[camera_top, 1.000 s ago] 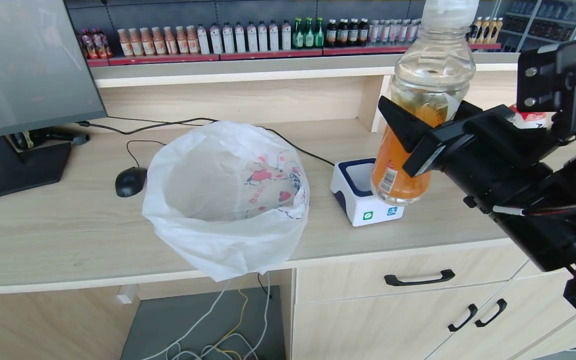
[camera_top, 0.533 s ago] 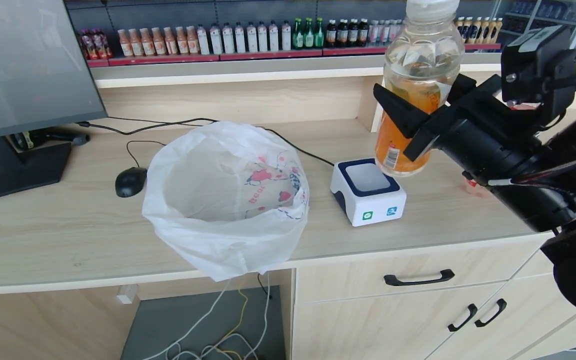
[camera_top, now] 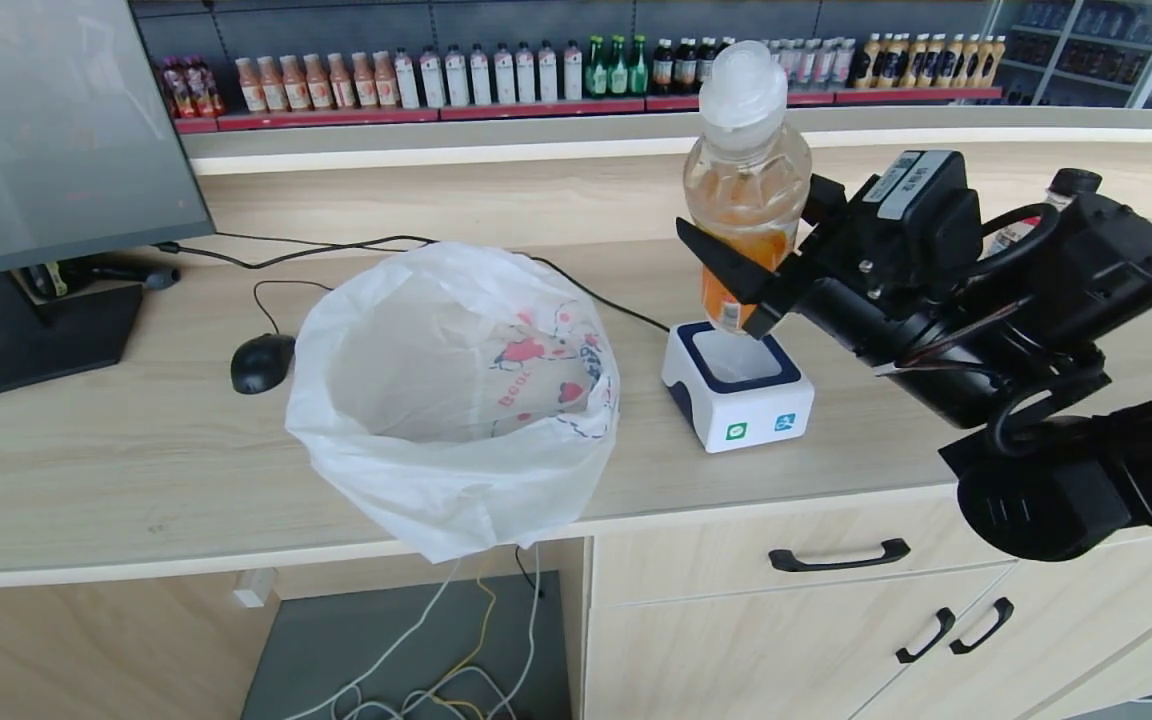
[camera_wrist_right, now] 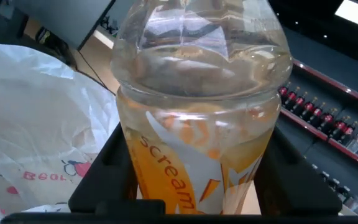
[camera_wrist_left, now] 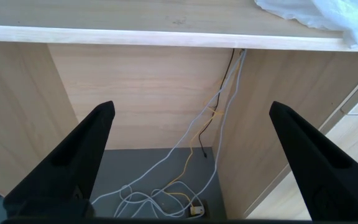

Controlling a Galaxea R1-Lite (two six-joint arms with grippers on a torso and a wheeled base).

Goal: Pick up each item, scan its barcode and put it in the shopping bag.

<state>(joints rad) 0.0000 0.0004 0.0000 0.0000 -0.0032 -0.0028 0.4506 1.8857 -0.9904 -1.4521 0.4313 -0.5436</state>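
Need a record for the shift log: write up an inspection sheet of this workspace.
Surface: wooden counter, drawers below.
Job's things: orange drink bottle held over the scanner; shopping bag open, overhanging the counter edge.
Clutter: mouse, monitor.
Grippers: right gripper shut on the bottle; left gripper open, below counter height.
Cables: black cable across the counter; loose wires underneath.
Surroundings: shelf of bottled drinks behind.

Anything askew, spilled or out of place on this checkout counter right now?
Nothing is spilled or damaged. One oddity: the shopping bag sags over the front edge of the counter, so it might slip once loaded. The bottle is upright in the right claw, above the scanner.
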